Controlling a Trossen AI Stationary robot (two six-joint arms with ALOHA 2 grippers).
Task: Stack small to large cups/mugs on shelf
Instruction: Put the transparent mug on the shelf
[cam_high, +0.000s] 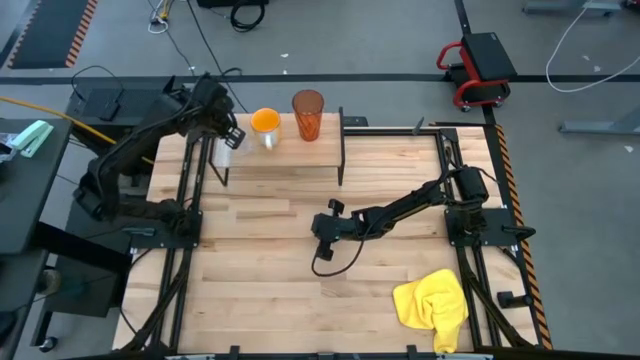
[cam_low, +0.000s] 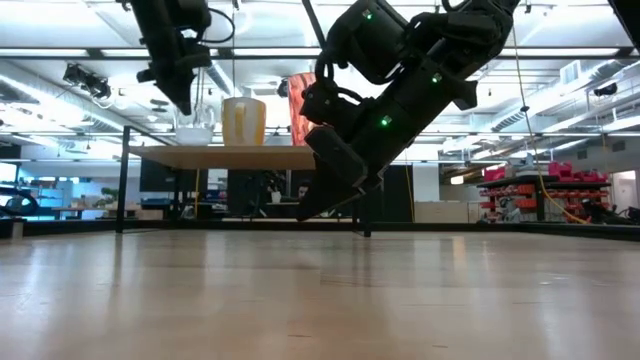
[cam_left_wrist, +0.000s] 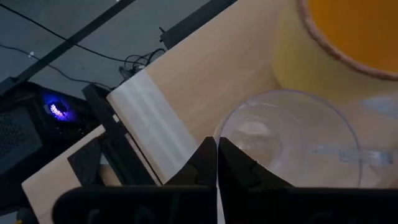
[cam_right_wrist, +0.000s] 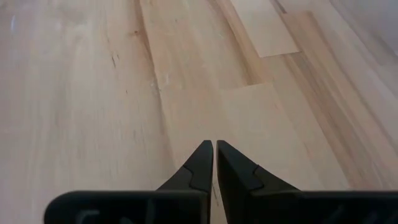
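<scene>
On the shelf (cam_high: 285, 152): glass, mug, tumbler in a row.
I see my left gripper (cam_left_wrist: 217, 163) pinched shut, empty, over the clear glass (cam_left_wrist: 292, 134), with the orange mug (cam_high: 265, 125) at 3 o'clock of it and the tumbler (cam_high: 308, 114) beyond; my right gripper (cam_right_wrist: 214, 163) hangs closed mid-table.

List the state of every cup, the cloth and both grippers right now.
Clear glass: upright on the shelf, empty.
Orange mug: upright, beside the glass.
Ribbed tumbler: upright, at the row's end.
Yellow cloth: crumpled on the table.
Left gripper: shut, at the glass's rim.
Right gripper: shut, empty, above the table.
</scene>
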